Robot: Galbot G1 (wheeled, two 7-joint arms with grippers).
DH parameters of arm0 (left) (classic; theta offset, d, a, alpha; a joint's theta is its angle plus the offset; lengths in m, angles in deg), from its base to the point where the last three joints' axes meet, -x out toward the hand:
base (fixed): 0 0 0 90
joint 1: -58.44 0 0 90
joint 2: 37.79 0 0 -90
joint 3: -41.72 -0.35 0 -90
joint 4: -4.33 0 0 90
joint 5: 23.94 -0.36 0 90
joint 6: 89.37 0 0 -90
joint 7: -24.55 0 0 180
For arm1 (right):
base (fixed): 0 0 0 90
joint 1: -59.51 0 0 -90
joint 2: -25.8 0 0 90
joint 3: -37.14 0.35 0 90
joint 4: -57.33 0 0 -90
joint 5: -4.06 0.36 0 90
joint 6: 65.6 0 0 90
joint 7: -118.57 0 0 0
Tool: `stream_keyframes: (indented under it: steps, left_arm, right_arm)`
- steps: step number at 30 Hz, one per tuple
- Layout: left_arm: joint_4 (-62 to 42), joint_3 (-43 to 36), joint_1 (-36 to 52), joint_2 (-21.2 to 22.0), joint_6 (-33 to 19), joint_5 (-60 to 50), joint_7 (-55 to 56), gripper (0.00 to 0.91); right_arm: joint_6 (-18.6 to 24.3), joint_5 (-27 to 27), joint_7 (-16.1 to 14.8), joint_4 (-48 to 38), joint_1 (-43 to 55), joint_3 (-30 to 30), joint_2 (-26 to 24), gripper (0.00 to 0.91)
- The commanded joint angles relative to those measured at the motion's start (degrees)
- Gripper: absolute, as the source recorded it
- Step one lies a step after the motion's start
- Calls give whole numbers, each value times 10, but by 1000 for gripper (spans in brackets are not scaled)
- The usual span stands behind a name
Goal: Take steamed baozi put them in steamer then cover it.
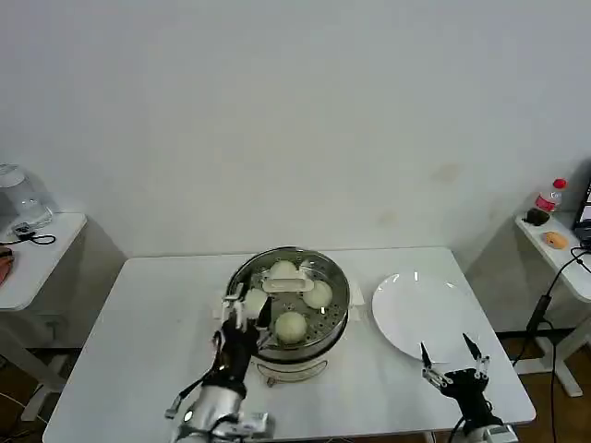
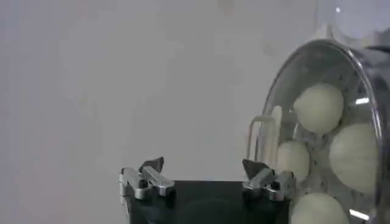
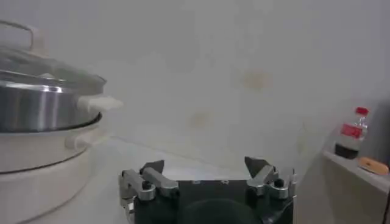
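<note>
The steamer (image 1: pixel 319 346) stands at the table's middle, shiny steel on a cream base. The cover (image 1: pixel 325 273) lies on it, with its pale handle (image 1: pixel 288 283) in the centre. Several baozi (image 1: pixel 290 326) show through the glass. My left gripper (image 1: pixel 247 316) is open at the steamer's front left rim, holding nothing. In the left wrist view that gripper (image 2: pixel 203 167) is open beside the cover (image 2: pixel 365 85), with baozi (image 2: pixel 319 107) under the glass. My right gripper (image 1: pixel 452 355) hangs open near the plate's front edge. In the right wrist view it (image 3: pixel 204 165) is open and apart from the steamer (image 3: pixel 36 112).
A white plate (image 1: pixel 420 314) lies to the right of the steamer. A side table on the left carries a glass jar (image 1: pixel 18 198). Another on the right carries a red-capped bottle (image 1: pixel 549 197), with a cable (image 1: pixel 540 309) hanging from it.
</note>
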Motion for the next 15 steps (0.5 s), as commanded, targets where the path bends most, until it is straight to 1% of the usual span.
stream_keyframes:
  steps: [1, 3, 5, 8, 10, 12, 15]
  left_arm:
    - [40, 186, -150, 6, -183, 734, 214, 907]
    - [33, 203, -165, 6, -174, 783, 215, 907]
    - [27, 210, -180, 1, -159, 806, 219, 907]
    - [-2, 214, -205, 1, -158, 804, 224, 907]
    - [-28, 215, -213, -1, -164, 787, 223, 907]
    - [-45, 220, -217, -2, -166, 781, 214, 907]
    - [-60, 227, -222, -5, -155, 779, 205, 907]
  right_arm:
    - [-6, 21, -1, 8, 2, -19, -24, 907]
    - [-10, 22, -2, 8, 3, -32, -25, 907]
    - [-10, 15, -2, 7, 3, -41, -24, 907]
    - [-14, 22, -2, 7, -2, -53, -26, 907]
    - [-27, 35, -3, 17, -12, -64, -33, 907]
    - [-49, 55, -2, 33, -23, -74, -43, 907]
    - [-79, 76, 2, 54, -32, -84, -52, 907]
